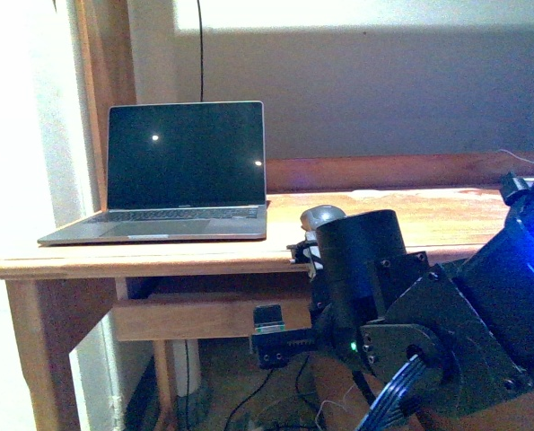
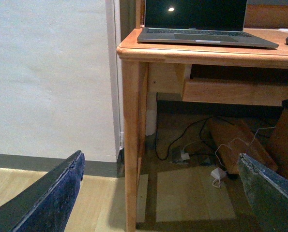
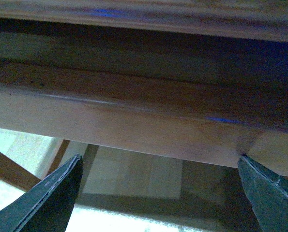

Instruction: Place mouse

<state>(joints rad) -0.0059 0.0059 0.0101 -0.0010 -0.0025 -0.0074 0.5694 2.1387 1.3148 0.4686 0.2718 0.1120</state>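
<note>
Sitting on the desk point(image 1: 159, 260), a domed grey mouse point(image 1: 323, 216).

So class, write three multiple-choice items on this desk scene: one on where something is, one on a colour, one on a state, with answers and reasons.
1. Where is the small dark domed mouse?
A. on the wooden desk top, right of the open grey laptop
B. on the floor
C. on the laptop keyboard

2. What colour is the laptop's screen?
A. white
B. black
C. blue

3. How does the left gripper stand?
A. shut on the mouse
B. open, holding nothing
C. shut on a cable

Answers: 1 A, the front view shows it on the desk beside the laptop. 2 B, the screen is dark apart from small glints. 3 B, the left wrist view shows its fingers wide apart with only floor between.
</note>
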